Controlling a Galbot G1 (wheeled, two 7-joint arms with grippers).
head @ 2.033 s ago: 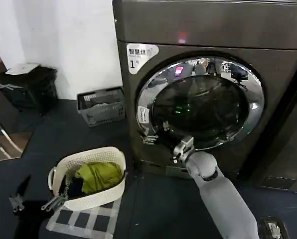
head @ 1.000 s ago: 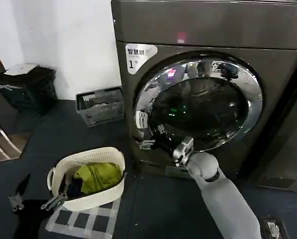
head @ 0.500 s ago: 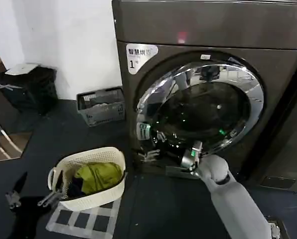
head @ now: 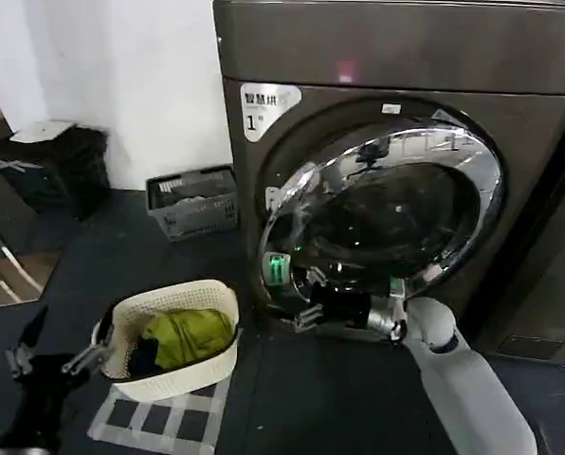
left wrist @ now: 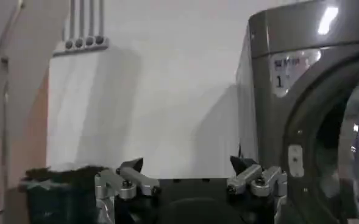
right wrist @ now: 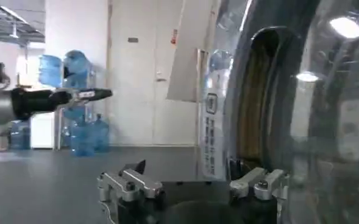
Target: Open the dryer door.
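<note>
**Kid:** Where is the dryer door (head: 387,213)?

**Helper:** It is the big round one with the shiny ring, on the front of the dryer (head: 377,66). Its left edge stands a little way out from the machine, so you can see a dark gap there. It is partly open, not wide open.

**Kid:** Which arm is doing the job?

**Helper:** The right gripper (head: 306,311). It is down low at the bottom left of the door, right by the rim. In the right wrist view its fingers (right wrist: 133,182) are spread apart, with nothing between them. One finger sits close to the door's edge. I think it hooks the rim more than it pinches it.

**Kid:** And the other arm?

**Helper:** The left gripper (head: 45,365) waits low on the left, near the white laundry basket (head: 183,379). Its fingers (left wrist: 252,180) are spread apart too, holding nothing.

**Kid:** How should it do this part well?

**Helper:** I would pull slowly, and follow a curve, because the door swings on its right side. Keep the finger behind the rim so it does not slip off the smooth ring. Stay clear of the basket, and keep going until the round hole is wide open.
</note>
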